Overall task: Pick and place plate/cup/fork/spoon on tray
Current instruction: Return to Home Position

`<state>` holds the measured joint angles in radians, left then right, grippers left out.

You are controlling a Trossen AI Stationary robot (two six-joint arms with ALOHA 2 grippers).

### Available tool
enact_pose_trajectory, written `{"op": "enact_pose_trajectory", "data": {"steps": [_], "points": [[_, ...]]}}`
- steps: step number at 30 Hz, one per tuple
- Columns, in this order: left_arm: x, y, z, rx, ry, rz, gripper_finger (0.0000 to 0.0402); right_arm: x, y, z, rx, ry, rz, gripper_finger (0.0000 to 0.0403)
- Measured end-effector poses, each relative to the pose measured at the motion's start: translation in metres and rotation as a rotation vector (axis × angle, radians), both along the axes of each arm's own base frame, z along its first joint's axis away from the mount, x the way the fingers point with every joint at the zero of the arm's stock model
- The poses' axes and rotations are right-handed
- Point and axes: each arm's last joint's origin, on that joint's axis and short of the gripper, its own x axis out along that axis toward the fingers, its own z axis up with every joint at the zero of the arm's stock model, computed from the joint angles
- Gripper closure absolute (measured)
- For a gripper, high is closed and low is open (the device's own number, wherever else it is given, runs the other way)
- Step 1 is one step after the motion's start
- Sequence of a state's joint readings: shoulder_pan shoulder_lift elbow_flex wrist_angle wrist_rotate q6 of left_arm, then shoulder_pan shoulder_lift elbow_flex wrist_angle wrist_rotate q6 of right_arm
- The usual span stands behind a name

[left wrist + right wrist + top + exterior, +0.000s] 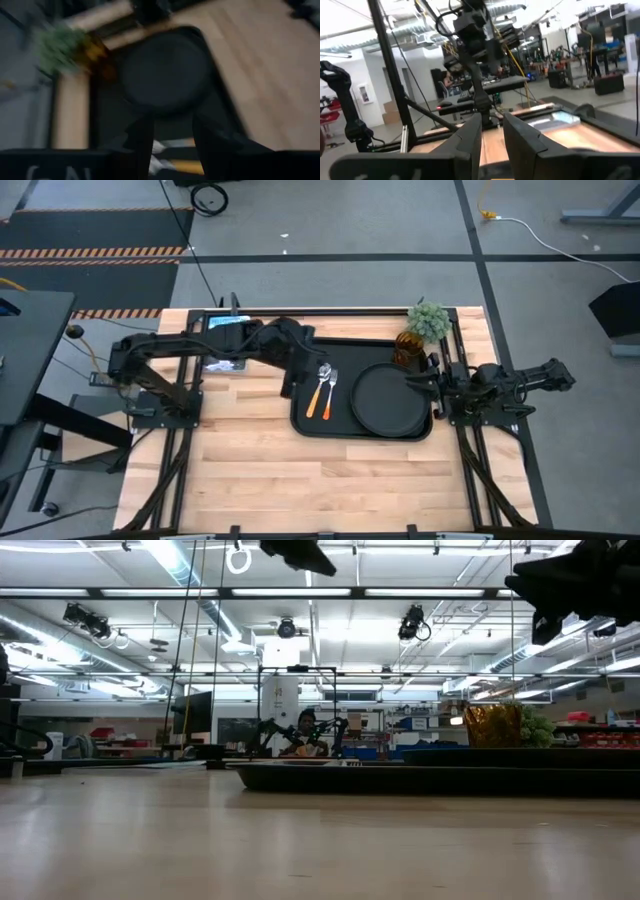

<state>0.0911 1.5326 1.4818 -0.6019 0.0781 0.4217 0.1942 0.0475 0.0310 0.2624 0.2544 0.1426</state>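
Note:
The black tray (308,418) lies in the middle of the table. The round black plate (388,398) lies flat in its right half. The fork and the spoon (325,392) lie side by side in its left half, handles toward the near edge. The amber cup (405,348) stands upright in the tray's far right corner and also shows in the low view (492,725). My left gripper (172,145) is open and empty above the tray's left part (303,368). My right gripper (492,135) is open by a narrow gap, empty, raised by the tray's right edge (415,380).
A small green plant (428,320) stands on the table just beyond the cup. A flat device with a lit screen (225,325) lies at the far left under the left arm. Bare wood lies between the tray and the near edge (330,480).

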Motion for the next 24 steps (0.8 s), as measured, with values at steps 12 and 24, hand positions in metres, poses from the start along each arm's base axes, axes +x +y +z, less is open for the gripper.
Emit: {"op": "enact_pose_trajectory", "data": {"steps": [12, 24], "points": [[-0.016, -0.031, 0.015, -0.266, -0.005, -0.007, 0.026, 0.003, 0.0, -0.009, 0.034, 0.033, 0.003, 0.0315], [-0.006, -0.041, 0.032, -0.614, -0.158, 0.176, 0.026, 0.003, 0.0, -0.009, 0.032, 0.033, 0.003, 0.0315]]}}
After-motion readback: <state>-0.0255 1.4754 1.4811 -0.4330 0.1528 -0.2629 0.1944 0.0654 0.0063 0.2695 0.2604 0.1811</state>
